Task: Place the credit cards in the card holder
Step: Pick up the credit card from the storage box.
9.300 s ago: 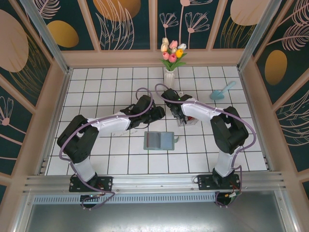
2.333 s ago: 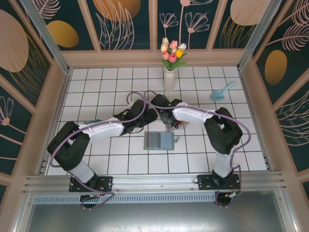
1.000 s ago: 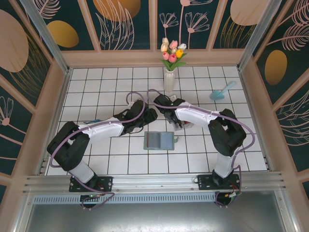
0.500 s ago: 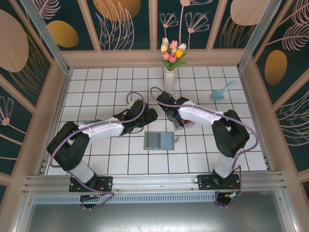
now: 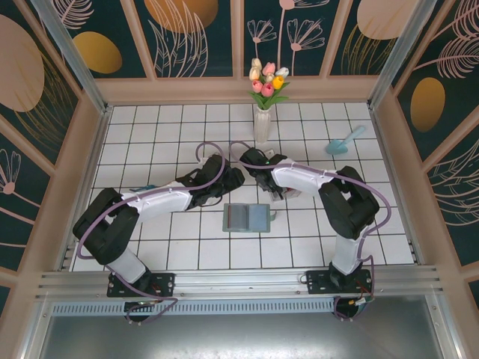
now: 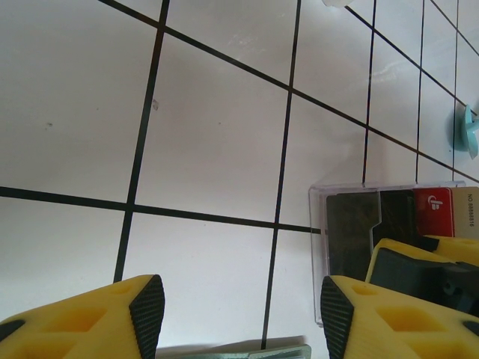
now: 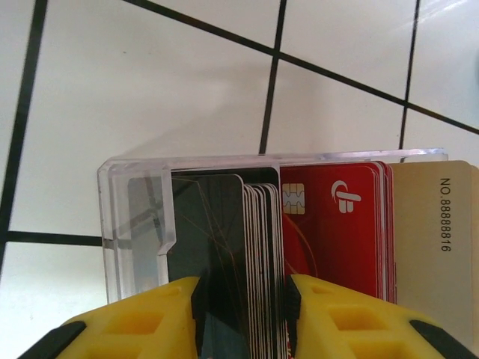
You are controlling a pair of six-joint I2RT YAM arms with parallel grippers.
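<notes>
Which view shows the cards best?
Right wrist: cards packed in the clear box, dark, red and tan faces readable, fingers straddling several. Left wrist catches the box and a few cards at its edge. Top view: tiny, mostly under the right arm.

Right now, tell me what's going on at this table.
The right tool is down in the clear box, its fingers on either side of a few dark grey credit cards. I cannot tell whether it grips them. Red and tan cards stand beside those in the same box. The left tool hangs open above the table, holding nothing. The card holder lies open, nearer the arm bases.
</notes>
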